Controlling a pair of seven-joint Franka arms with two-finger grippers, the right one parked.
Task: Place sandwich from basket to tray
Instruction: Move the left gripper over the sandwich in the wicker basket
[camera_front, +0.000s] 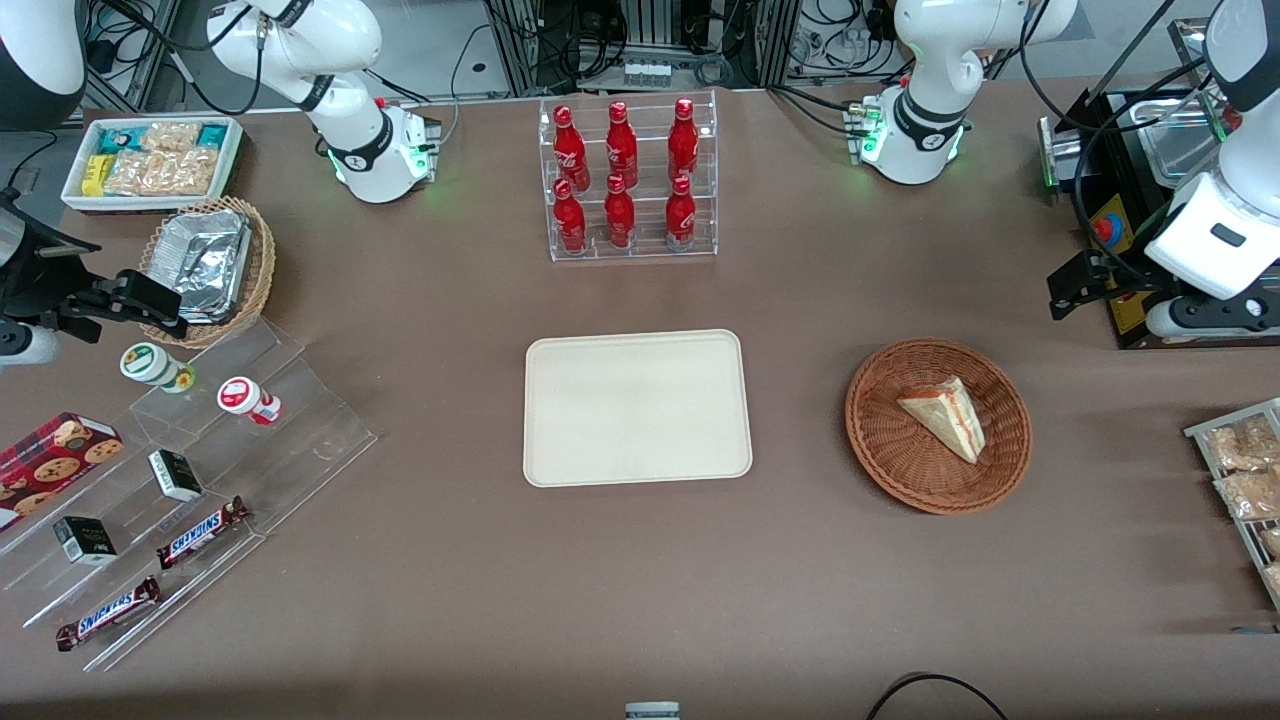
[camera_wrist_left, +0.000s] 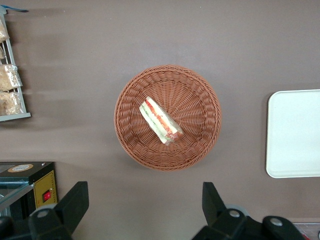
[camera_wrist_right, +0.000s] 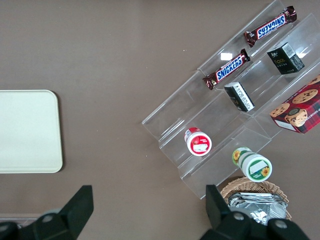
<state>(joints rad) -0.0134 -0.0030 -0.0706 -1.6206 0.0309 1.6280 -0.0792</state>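
The tabletop (camera_front: 800, 560) is bare around the tray (camera_front: 636, 407), which is seen well apart from the fingers (camera_wrist_left: 75, 202), toward the parked arm's end. The basket (camera_wrist_left: 200, 140) lies below the gripper (camera_wrist_left: 145, 207), whose fingers are spread wide, holding nothing. The sandwich (camera_wrist_left: 160, 120) rests in the basket, ahead of the fingertips rather than between them. If descent is made without recentring, the wicker rim could be struck; the slick wrap and tapered wedge could be squeezed out sideways.

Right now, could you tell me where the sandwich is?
The sandwich lies in the basket, beside the tray, toward the working arm's end of the table. The open end effector hangs above it.
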